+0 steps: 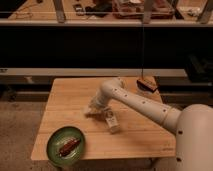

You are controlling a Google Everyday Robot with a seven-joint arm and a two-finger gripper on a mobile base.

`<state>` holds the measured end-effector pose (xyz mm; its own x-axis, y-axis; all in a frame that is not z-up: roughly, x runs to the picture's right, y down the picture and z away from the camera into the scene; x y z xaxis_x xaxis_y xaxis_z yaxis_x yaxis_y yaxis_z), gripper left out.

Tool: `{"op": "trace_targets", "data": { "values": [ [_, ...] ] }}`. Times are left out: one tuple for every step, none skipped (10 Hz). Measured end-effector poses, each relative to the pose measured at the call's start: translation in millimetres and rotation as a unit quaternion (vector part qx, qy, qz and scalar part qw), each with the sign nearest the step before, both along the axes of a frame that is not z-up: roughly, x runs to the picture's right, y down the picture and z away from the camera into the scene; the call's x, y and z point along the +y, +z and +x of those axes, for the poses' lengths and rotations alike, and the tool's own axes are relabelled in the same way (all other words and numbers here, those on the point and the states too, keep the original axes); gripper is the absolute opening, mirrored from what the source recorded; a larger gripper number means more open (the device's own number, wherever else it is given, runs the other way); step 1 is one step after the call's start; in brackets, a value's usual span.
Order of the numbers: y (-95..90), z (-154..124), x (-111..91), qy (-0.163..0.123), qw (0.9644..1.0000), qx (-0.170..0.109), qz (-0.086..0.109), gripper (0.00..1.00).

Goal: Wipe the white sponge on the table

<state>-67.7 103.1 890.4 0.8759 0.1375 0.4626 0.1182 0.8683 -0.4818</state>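
Observation:
The light-wood table (65,95) fills the middle of the camera view. My white arm reaches in from the lower right, and my gripper (93,108) is down at the tabletop near its centre. It is shut on the white sponge (89,111), a small pale pad pressed against the wood under the gripper's tip. Most of the sponge is hidden by the gripper.
A white labelled bottle (112,121) lies just right of the gripper, very close to the arm. A green plate (60,137) holding a brown item (68,147) sits at the front left corner. A dark brown object (146,84) rests at the table's back right edge.

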Motion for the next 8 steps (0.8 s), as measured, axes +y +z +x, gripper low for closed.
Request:
{"op": "trace_targets", "data": {
  "values": [
    [15.2, 10, -18, 0.017, 0.9996, 0.022, 0.008, 0.18],
    [26.1, 9, -27, 0.022, 0.9992, 0.032, 0.011, 0.18],
    [35.4, 1, -35, 0.025, 0.9989, 0.037, 0.016, 0.18],
    [43.5, -12, -41, 0.026, 0.9988, 0.037, 0.018, 0.18],
    [49.2, -34, -49, 0.03, 0.9988, 0.032, 0.021, 0.18],
    [50.6, -50, -55, 0.032, 0.9988, 0.026, 0.024, 0.18],
    [49.3, -75, -62, 0.031, 0.9989, 0.015, 0.032, 0.18],
    [46.5, -91, -66, 0.029, 0.9989, 0.006, 0.036, 0.18]
  ]
}}
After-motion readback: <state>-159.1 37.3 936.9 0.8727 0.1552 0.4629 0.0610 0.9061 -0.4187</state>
